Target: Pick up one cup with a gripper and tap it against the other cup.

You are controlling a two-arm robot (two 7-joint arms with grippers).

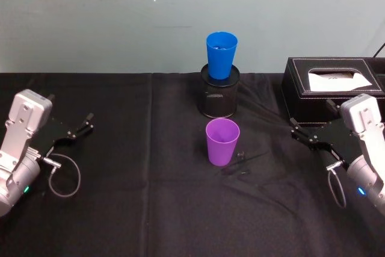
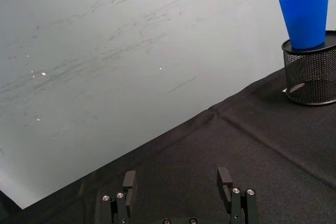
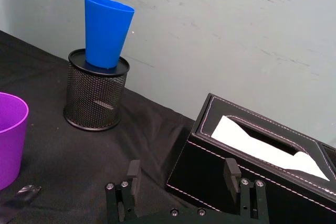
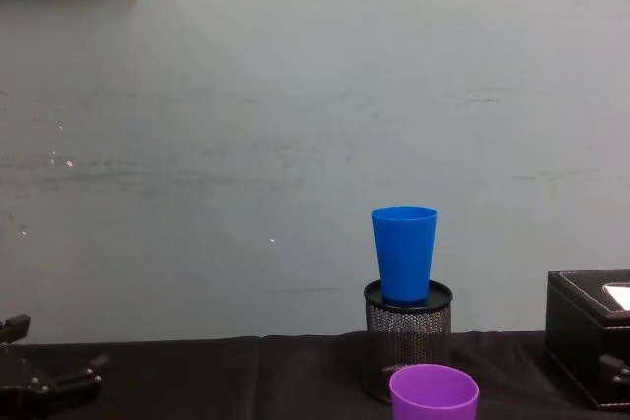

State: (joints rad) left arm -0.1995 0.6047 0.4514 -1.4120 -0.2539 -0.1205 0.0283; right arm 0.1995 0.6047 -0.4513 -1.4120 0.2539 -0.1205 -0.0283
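purple cup (image 1: 222, 141) is seen upright and mouth up on the black cloth (image 1: 150, 209), just in front of the black mesh holder (image 1: 219, 99) on the robot's side, apart from it and untouched. blue cup (image 1: 221, 54) is stood upright on top of the holder, mouth up. small dark object (image 1: 240, 157) is noted on the cloth just beside the purple cup, to the holder's front right; what it is cannot be told. black tissue box (image 1: 313, 79) is placed to the holder's right, near the wall. left gripper (image 2: 177, 182) is held low over the cloth well to the holder's left, fingers spread, nothing between them. right gripper (image 3: 181, 170) is held well to the holder's right, just in front of the tissue box, fingers likewise spread and empty.
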